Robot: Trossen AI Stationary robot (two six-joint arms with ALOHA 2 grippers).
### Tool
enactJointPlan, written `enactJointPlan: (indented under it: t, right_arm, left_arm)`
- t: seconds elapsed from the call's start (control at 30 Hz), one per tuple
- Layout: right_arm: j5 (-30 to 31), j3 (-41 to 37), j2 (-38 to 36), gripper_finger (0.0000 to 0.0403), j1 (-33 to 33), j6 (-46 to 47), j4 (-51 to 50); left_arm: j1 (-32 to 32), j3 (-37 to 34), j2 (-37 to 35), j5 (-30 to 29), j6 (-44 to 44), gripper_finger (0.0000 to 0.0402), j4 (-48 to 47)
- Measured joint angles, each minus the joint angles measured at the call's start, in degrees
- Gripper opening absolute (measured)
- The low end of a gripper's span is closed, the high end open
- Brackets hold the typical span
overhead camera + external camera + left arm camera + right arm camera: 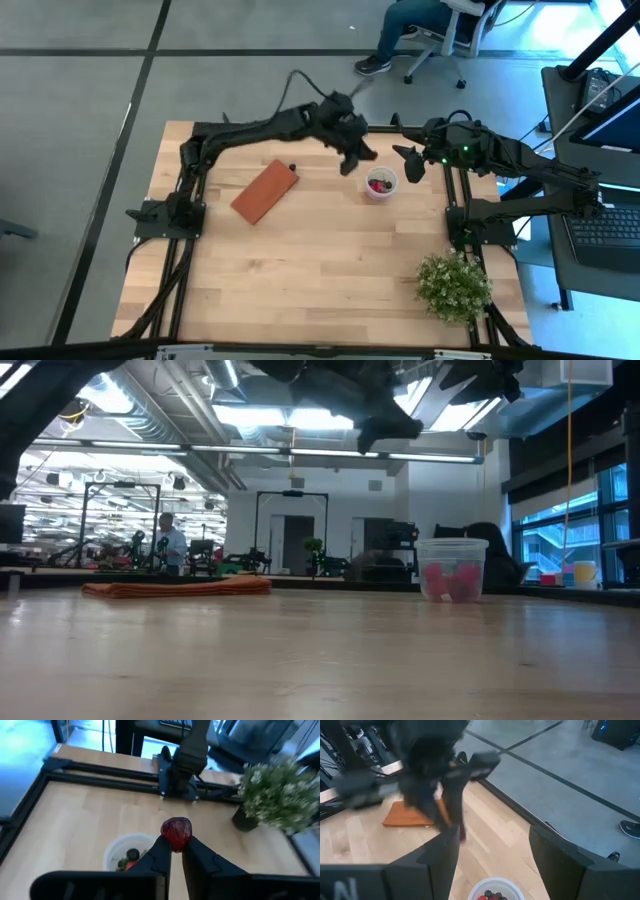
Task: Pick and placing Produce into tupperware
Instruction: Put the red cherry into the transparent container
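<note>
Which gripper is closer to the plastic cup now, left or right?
Left, narrowly. The left gripper, holding a red berry, hangs well above and to the left of the plastic cup; the right gripper waits open on its other side.

The high view looks straight down from above the bench [320, 270], taking in its whole top and both arms. The low view sits at bench-top level, facing level across the wood into the room, with the tupperware [452, 568] at right of centre. Each wrist view looks down past its own fingers from close above. All four views share the tupperware; high, low and right wrist views share the orange cloth [265, 192].
</note>
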Motion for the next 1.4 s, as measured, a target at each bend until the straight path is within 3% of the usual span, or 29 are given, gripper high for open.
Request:
enactJointPlan:
  t: [0.2, 0.3, 0.63, 0.87, 1.4]
  right_arm:
    - [0.0, 0.0, 0.0, 0.0240, 0.0, 0.0, 0.0]
    - [0.0, 0.0, 0.0, 0.0240, 0.0, 0.0, 0.0]
    - [0.0, 0.0, 0.0, 0.0240, 0.0, 0.0, -0.4]
    - [0.0, 0.0, 0.0, 0.0240, 0.0, 0.2, -1.3]
    - [0.0, 0.0, 0.0, 0.0240, 0.0, 0.2, -1.3]
  left_arm:
    - [-4.9, 0.1, 1.5, -13.6, 1.3, 0.0028, 2.2]
    - [-5.5, -0.1, 3.6, -15.7, 0.8, 0.0028, 3.1]
    - [-4.4, -0.1, 9.9, -15.0, -6.4, 0.0029, 3.8]
    - [-4.5, -0.1, 13.2, -10.0, -9.5, 0.0029, 6.4]
    - [-4.9, -0.1, 14.9, -10.8, -11.4, 0.0029, 6.7]
